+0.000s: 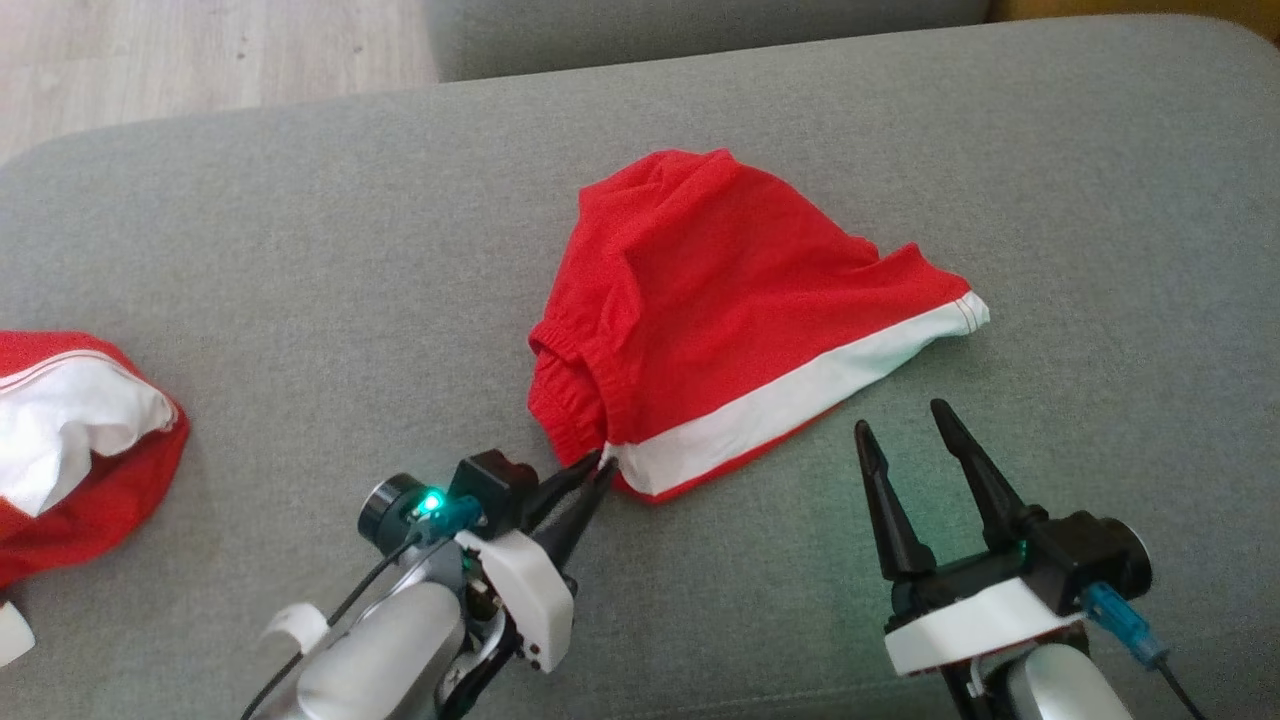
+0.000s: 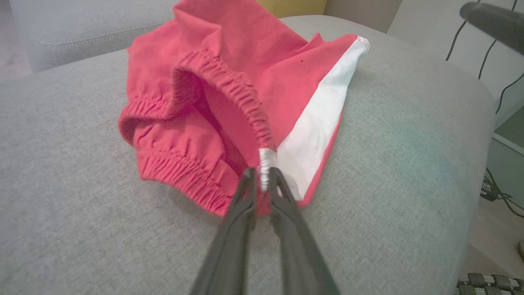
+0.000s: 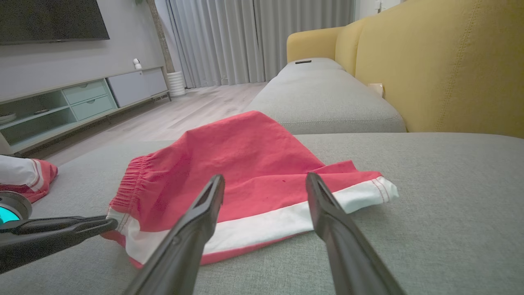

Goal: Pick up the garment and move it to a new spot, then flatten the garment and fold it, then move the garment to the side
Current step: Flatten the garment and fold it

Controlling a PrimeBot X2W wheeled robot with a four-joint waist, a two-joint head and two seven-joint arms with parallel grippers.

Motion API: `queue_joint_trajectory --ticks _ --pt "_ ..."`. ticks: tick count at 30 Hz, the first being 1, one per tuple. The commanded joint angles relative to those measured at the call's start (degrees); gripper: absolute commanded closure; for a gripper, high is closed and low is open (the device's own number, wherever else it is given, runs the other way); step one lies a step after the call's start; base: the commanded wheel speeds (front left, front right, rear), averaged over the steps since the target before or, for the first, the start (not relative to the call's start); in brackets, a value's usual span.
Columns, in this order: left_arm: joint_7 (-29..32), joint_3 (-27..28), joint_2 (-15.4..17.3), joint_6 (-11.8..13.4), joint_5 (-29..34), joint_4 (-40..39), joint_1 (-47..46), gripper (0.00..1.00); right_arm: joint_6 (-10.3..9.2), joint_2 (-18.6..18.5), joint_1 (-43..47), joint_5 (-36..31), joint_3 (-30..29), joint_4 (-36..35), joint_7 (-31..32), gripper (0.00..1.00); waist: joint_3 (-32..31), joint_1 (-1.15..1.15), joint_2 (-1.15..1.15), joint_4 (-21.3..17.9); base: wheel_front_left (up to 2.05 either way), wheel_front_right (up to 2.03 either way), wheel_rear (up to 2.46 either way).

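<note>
We found the red shorts (image 1: 720, 300) lying rumpled on the grey sofa cushion (image 1: 300, 230). Their white stripe (image 1: 790, 400) ran along the edge nearest the robot, and their gathered waistband (image 2: 229, 86) gaped open at the end towards the robot's left.

The left gripper (image 1: 603, 465) was at the corner of the shorts where the stripe meets the waistband. In the left wrist view its jaws were drawn nearly together and pinching the white elastic edge of that corner (image 2: 265, 164). That corner stood a little higher than the cloth beside it.

The right gripper (image 1: 900, 414) was on the robot's side of the shorts, near the stripe's other end but apart from the cloth. Its jaws were spread wide with nothing between them. In the right wrist view its two dark fingers (image 3: 204, 213) pointed at the shorts across bare cushion. We could not tell whether their tips touched the cushion.

Well to the left of the shorts, a second red-and-white garment (image 1: 70, 430) lay bunched at the cushion's edge. A yellow backrest (image 3: 442, 61) rose beyond the shorts in the right wrist view, and pale wooden floor (image 1: 200, 50) showed past the cushion.
</note>
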Motion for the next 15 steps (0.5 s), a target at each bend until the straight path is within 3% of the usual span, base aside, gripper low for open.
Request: queue_joint_trajectory --ticks 1,9,15 --pt "-0.8 2.4 0.4 -0.4 0.5 -1.0 -2.7 1.00 0.37 -0.1 -1.3 -0.3 1.1 -1.7 -0.2 0.00 0.2 0.00 0.00 0.0 0.00 0.00 0.00" --pt "-0.8 3.5 0.7 -1.5 1.5 -0.5 -3.0 1.00 0.37 -0.2 -1.6 -0.6 0.4 -1.7 -0.2 0.00 0.4 0.00 0.00 0.9 0.00 0.00 0.00" --pt "-0.8 9.5 5.3 0.3 1.8 -5.7 1.4 1.00 0.37 -0.3 -2.0 -0.2 -0.9 -0.6 -0.2 0.00 0.5 0.00 0.00 3.0 0.00 0.00 0.00"
